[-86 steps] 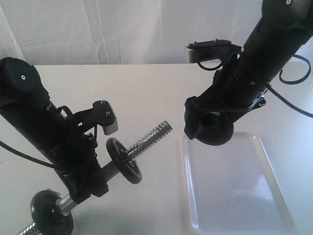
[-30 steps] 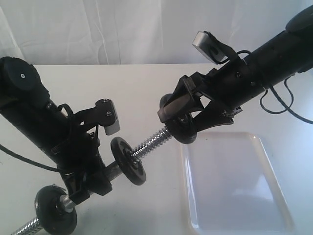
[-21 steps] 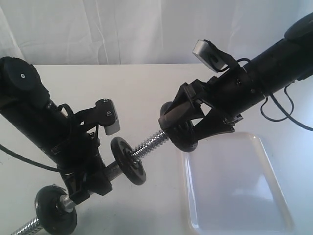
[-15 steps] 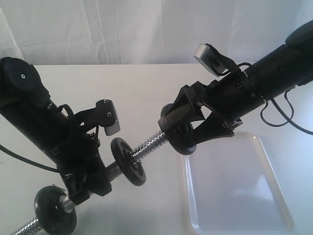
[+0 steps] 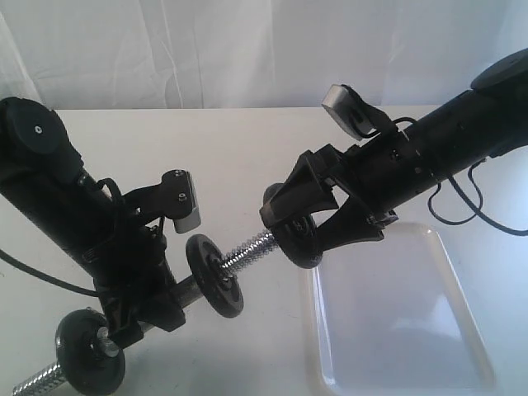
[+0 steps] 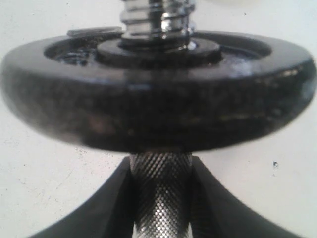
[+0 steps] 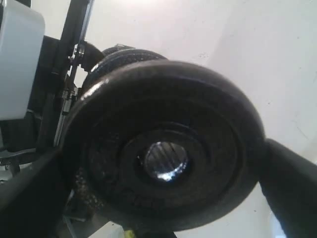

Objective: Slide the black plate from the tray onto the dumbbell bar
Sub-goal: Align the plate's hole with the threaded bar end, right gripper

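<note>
Right gripper (image 5: 299, 223), slanting down from the right, grips the black plate (image 5: 300, 242) by its rim, hole over the bar's (image 5: 247, 246) threaded tip beside the tray (image 5: 396, 338); left gripper (image 6: 161, 213) clamps the tilted bar.

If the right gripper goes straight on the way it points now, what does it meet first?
Most likely the black disc already mounted on the dumbbell bar: the held black plate is at its threaded end, facing along it. Depth is uncertain.
</note>
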Controlling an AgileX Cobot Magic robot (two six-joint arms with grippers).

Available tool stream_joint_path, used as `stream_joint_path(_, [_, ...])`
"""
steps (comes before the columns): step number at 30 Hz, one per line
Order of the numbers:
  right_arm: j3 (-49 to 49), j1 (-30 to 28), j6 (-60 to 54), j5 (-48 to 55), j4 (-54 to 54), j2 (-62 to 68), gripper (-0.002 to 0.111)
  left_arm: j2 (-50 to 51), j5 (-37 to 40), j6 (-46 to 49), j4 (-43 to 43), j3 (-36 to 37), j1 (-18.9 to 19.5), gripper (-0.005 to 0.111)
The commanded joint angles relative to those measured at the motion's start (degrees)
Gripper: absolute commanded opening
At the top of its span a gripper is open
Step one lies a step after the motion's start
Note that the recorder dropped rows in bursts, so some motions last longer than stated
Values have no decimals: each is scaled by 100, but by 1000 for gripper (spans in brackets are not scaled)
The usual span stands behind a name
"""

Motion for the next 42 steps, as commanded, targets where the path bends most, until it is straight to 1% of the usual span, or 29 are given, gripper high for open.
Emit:
stream_joint_path(1, [6,6,-73,32,257,-33,0,-292,302,273,-817,-157,-48,0])
stream_joint_path(13, [6,461,-73,32,247,-33,0,-292,292,350,-840,-157,-48,0])
stream_joint_path(17, [6,465,-84,32,270,-33,0,-292,267,350,-876,-157,-48,0])
stream_joint_path(23, [6,465,-84,32,421,-33,0,-292,214,336,-1245,-157,-48,0])
stream_joint_path(37, [6,465,-302,32,926,-33,0,-292,187,359,-1463,-157,-48,0])
stream_joint_path(42, [6,465,-354,32,926,-33,0,-292,289,602,-1720,-157,-48,0])
